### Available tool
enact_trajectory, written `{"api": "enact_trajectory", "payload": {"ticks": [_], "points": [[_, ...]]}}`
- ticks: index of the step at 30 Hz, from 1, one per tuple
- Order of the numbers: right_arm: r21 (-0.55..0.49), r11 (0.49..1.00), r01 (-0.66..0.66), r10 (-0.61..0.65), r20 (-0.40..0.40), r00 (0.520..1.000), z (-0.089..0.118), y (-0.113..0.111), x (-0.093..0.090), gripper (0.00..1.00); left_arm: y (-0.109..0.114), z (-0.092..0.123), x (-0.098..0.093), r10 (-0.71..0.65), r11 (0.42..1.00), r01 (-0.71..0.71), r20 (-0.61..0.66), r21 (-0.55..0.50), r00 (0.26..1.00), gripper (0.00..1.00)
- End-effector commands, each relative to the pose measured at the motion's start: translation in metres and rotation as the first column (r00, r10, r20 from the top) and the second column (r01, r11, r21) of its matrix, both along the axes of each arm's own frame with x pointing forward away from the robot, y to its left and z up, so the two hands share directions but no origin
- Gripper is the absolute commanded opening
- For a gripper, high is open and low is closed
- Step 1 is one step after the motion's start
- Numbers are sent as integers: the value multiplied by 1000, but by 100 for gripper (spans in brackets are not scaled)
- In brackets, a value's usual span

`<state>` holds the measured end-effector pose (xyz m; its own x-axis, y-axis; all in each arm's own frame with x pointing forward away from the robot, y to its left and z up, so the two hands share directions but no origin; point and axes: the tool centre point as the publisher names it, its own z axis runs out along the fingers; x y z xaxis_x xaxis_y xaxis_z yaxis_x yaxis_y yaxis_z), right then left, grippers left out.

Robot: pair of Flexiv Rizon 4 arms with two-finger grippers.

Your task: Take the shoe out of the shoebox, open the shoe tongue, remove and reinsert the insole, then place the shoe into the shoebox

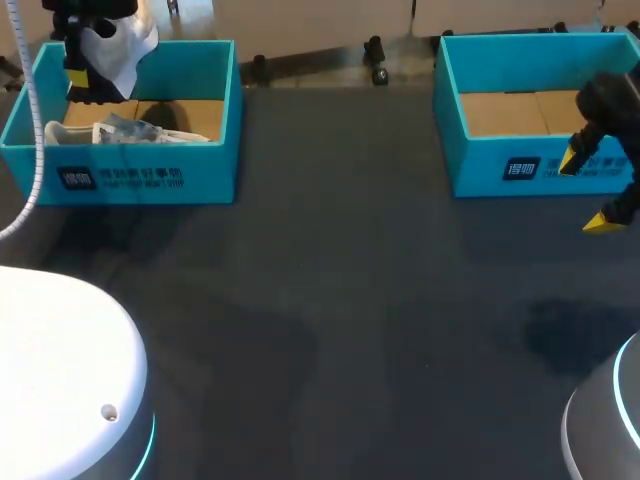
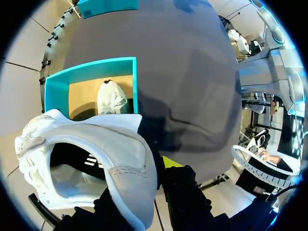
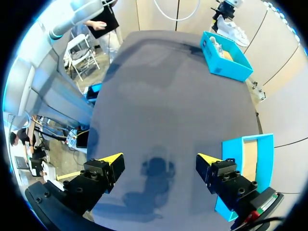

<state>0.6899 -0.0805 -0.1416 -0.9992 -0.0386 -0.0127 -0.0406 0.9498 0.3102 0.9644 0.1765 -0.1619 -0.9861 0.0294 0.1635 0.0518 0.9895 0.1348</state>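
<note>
My left gripper [image 1: 82, 78] hangs above the left teal shoebox [image 1: 150, 175], shut on the collar of a white shoe [image 1: 120, 45] lifted clear of the box. In the left wrist view this held shoe [image 2: 91, 154] fills the space ahead of the gripper [image 2: 144, 175], its opening facing the camera. A second white shoe [image 1: 130, 130] lies inside the left shoebox [image 2: 53, 86], seen there below the held one as the second shoe [image 2: 111, 96]. My right gripper [image 1: 590, 190] stands open and empty in front of the right shoebox [image 1: 500, 165]; in its own view the right gripper [image 3: 160, 160] holds nothing.
The right teal shoebox [image 3: 231, 159] shows only a bare cardboard floor. The dark table [image 1: 340, 300] stretches between the two boxes. White parts of my arms show at the near left corner [image 1: 60, 380] and near right corner [image 1: 610, 420].
</note>
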Motion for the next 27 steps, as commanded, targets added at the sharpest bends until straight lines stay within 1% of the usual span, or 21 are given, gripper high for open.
{"api": "enact_trajectory", "payload": {"ticks": [1, 2, 3, 4, 6, 7, 8, 10, 11, 15, 16, 22, 23, 27], "points": [[-2, 1000, 0, 0, -2, 1000, -1, 0, 1, 100, 2, 2, 4, -26, 999, 26, -5, 20, 1000, 0], [-2, 1000, 0, 0, -2, 1000, -1, 0, 1, 100, 4, 2, 7, -38, 999, 38, -6, 38, 999, 0], [-2, 1000, 0, 0, -2, 1000, -1, 0, 1, 100, 9, 3, 12, -28, 999, 28, -3, 25, 1000, 0], [-2, 1000, 0, 0, -2, 1000, -1, 0, 1, 100, 12, 4, 16, -53, 998, 53, -1, 30, 999, 0], [-2, 1000, 0, 0, -2, 1000, -1, 0, 1, 100, 18, 6, 25, -18, 999, 16, 51, 52, 999, 0], [-2, 1000, 0, 0, -2, 1000, -1, 0, 1, 100, 22, 7, 29, -63, 997, 61, 43, 46, 997, 0], [-2, 1000, 0, 0, -2, 1000, -1, 0, 1, 100, 26, 8, 36, -38, 999, 36, 50, 33, 998, 0], [-2, 1000, 0, 0, -2, 1000, -1, 0, 1, 100, 34, 9, 50, -67, 998, 67, 29, 12, 997, 0], [-2, 1000, 0, 0, -2, 1000, -1, 0, 1, 100, 38, 9, 57, -34, 999, 33, 38, 17, 999, 0], [-2, 1000, 0, 0, -2, 1000, -1, 0, 1, 100, 51, 7, 84, -65, 998, 65, 9, 21, 998, 0], [-2, 1000, 0, 0, -2, 1000, -1, 0, 1, 100, 54, 7, 90, -53, 998, 53, 19, 19, 998, 0], [-2, 1000, 0, 0, -2, 1000, -1, 0, 1, 100, 66, 4, 120, -41, 999, 39, 53, 30, 998, 0], [-2, 1000, 0, 0, -2, 1000, -1, 0, 1, 100, 68, 3, 124, -57, 998, 56, 48, 22, 997, 0], [-2, 1000, 0, 0, -2, 1000, -1, 0, 1, 100, 68, 3, 124, -57, 998, 56, 48, 22, 997, 0]]}}
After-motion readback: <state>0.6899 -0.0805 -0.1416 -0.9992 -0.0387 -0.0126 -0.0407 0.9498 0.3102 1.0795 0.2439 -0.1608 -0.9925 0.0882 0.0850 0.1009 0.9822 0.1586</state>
